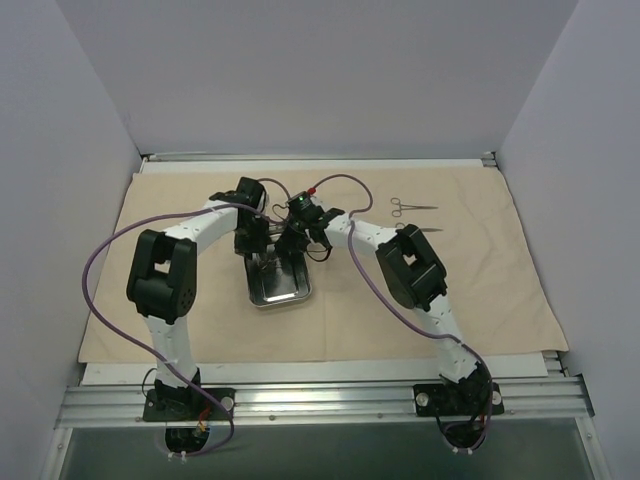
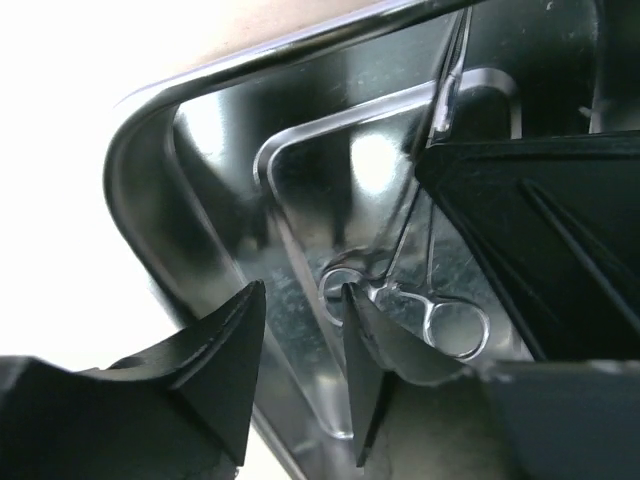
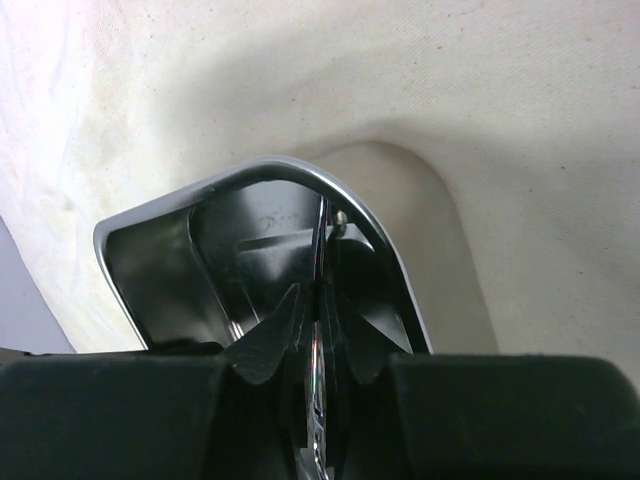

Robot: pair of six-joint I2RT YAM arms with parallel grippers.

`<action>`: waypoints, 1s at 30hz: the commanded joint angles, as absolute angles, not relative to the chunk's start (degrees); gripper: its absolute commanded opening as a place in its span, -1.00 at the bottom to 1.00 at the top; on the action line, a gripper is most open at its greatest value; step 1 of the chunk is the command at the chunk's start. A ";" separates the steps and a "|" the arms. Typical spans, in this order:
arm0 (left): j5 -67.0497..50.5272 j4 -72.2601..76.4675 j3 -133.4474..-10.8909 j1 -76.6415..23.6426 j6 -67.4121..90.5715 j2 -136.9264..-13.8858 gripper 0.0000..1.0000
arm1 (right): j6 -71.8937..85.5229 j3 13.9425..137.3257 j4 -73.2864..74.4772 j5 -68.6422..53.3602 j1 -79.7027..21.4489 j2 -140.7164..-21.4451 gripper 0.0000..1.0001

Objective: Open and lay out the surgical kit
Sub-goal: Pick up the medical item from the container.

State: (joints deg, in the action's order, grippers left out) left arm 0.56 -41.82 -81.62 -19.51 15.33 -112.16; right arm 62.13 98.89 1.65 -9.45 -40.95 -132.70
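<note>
Steel tray point(image 1: 285, 292): mid-field on the beige cloth wrap point(image 1: 480, 300), which lies spread flat.
Left gripper point(image 2: 300, 350): inside the tray, jaws partly apart, nothing between them.
Ring-handled forceps point(image 2: 440, 320): in the tray, rings just beside one left finger.
Right gripper point(image 3: 318, 295): pinched tight on the forceps' thin shaft, near the tray rim.
Two laid-out forceps point(image 1: 412, 206): on the cloth, far right, well apart from the tray.

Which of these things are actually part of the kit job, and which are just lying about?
Part of the job: beige cloth wrap; steel tray; forceps in the tray; forceps laid out on the cloth.

Just there: purple cables; metal rail at the near edge; white walls.
</note>
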 commanded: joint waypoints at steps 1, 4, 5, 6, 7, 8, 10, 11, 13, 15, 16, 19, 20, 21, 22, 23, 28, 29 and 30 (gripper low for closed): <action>0.62 -44.73 -84.90 -19.34 14.59 -106.88 -0.07 | 59.41 96.95 5.19 -8.17 -40.61 -128.42 -1.00; 0.18 -45.70 -85.08 -19.34 14.59 -104.86 0.02 | 59.41 94.93 4.40 -8.61 -40.69 -126.57 -1.00; 0.09 -45.79 -84.99 -19.34 14.76 -104.33 0.04 | 59.15 93.96 3.87 -8.79 -40.61 -126.21 -1.00; 0.09 -45.79 -84.90 -19.34 14.77 -103.46 0.05 | 58.98 93.61 3.17 -9.05 -40.69 -125.86 -1.00; 0.00 -45.79 -84.90 -19.34 14.77 -103.10 0.05 | 58.97 93.34 2.90 -9.14 -40.69 -125.51 -1.00; 0.09 -46.14 -84.99 -19.34 14.77 -102.92 0.06 | 58.89 93.25 2.81 -9.31 -40.61 -125.51 -1.00; 0.09 -46.49 -85.60 -19.34 14.77 -102.57 0.06 | 58.97 92.73 1.85 -10.02 -40.52 -124.98 -1.00; 0.17 -46.76 -85.87 -19.34 14.59 -102.31 0.06 | 58.97 92.38 1.15 -10.37 -40.60 -124.72 -1.00; 0.35 -47.02 -86.92 -19.25 14.41 -102.04 0.07 | 58.80 92.02 0.53 -12.12 -40.61 -124.19 -1.00; 0.61 -47.64 -87.89 -19.07 14.33 -101.95 0.08 | 58.36 92.20 0.53 -13.00 -40.78 -123.67 -1.00; 0.53 -47.81 -88.85 -18.90 14.41 -101.95 0.08 | 58.01 92.20 0.01 -14.49 -40.78 -123.23 -1.00; 0.70 -48.78 -90.26 -18.63 14.41 -101.95 0.08 | 57.75 91.67 -1.84 -15.82 -41.13 -121.13 -1.00; 0.70 -49.13 -90.96 -18.63 14.50 -101.95 0.08 | 57.57 91.50 -2.28 -16.69 -41.22 -120.50 -1.00; 0.70 -49.22 -91.14 -18.46 14.59 -101.69 0.08 | 57.48 91.41 -2.37 -17.05 -41.31 -119.89 -1.00; 0.62 -49.22 -91.32 -18.37 14.59 -101.52 0.08 | 57.48 90.97 -2.37 -17.31 -41.31 -118.66 -1.00; 0.53 -49.48 -91.67 -18.28 14.59 -101.17 0.08 | 57.31 90.79 -2.72 -17.75 -41.40 -117.96 -1.00; 0.18 -50.89 -92.64 -16.45 15.12 -100.20 0.09 | 58.01 90.00 -3.95 -19.07 -40.96 -114.45 -1.00; 0.00 -50.98 -92.64 -15.83 15.38 -99.41 0.09 | 58.36 89.30 -4.30 -19.07 -40.78 -113.74 -1.00; -1.48 -50.89 -92.55 -15.21 15.47 -99.06 0.09 | 58.45 88.69 -4.83 -18.72 -40.43 -111.73 -1.00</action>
State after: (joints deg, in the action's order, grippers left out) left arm 0.19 -49.56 -89.95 -17.32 15.27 -103.42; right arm 58.43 90.04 -2.24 -17.56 -40.91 -118.34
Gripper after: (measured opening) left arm 0.545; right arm 0.055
